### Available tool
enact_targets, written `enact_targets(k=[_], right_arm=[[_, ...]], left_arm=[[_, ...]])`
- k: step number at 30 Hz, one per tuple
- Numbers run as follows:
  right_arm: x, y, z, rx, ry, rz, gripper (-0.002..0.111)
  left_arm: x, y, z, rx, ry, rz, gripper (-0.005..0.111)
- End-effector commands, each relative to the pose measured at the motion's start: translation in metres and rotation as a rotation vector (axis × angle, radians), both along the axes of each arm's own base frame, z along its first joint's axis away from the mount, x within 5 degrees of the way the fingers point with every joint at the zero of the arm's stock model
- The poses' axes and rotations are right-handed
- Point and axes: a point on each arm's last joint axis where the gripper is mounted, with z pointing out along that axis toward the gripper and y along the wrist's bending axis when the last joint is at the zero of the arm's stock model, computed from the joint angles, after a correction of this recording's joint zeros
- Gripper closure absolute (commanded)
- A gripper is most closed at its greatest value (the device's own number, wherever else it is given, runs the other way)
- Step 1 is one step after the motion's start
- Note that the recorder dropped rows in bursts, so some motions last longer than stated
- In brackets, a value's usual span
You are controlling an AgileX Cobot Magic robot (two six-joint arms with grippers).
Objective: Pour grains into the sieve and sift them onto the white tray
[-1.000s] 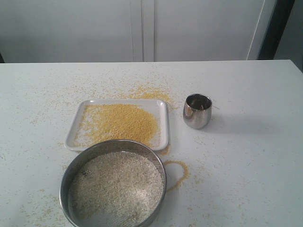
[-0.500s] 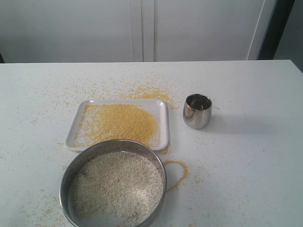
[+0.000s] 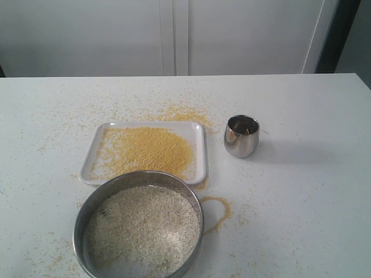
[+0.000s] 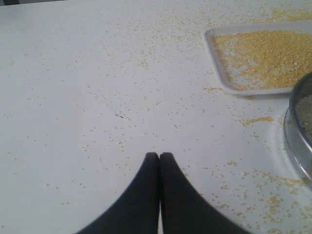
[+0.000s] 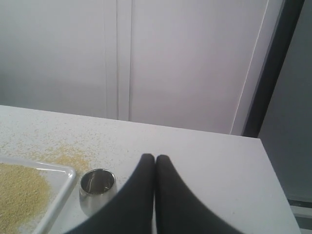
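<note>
The sieve [image 3: 142,175], a wide round steel ring, is set upright on the counter [image 3: 313,202] just in front of the white tray [image 3: 93,159], whose near rim is partly hidden by it. Off-white rice-like grains [image 3: 142,226] are held on its mesh. Fine yellow granules [image 3: 148,150] are spread across the flat rectangular tray, and more are strewn around both.

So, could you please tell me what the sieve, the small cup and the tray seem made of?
The sieve: likely stainless steel, a grey metal ring with soft reflections. The small cup: polished steel, mirror-like highlights on its side. The white tray: glossy, smooth rounded rim; plastic or ceramic, I cannot tell which.
</note>
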Motion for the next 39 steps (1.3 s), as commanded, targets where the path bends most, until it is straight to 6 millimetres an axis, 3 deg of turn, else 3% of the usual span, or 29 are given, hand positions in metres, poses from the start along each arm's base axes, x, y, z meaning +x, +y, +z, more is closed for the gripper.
enact_targets(k=[1,14,19,39], right_arm=[[-0.011,-0.001,-0.009,0.028,-0.021,0.004,0.108],[-0.011,-0.001,-0.017,0.045,-0.003,0.002,0.108],[-0.012,-0.001,-0.028,0.047,-0.015,0.002,0.108],[-0.037,-0.004,-0.144,0.034,0.008,0.001,0.108]], left_arm=[[0.0,0.0,-0.001,-0.011,-0.003,0.004,0.107],[0.0,0.0,-0.001,-0.011,-0.001,0.004,0.107],[0.0,0.0,-0.001,-0.011,-0.001,0.004,0.107],[0.0,0.0,-0.001,-0.01,0.001,0.003,0.107]])
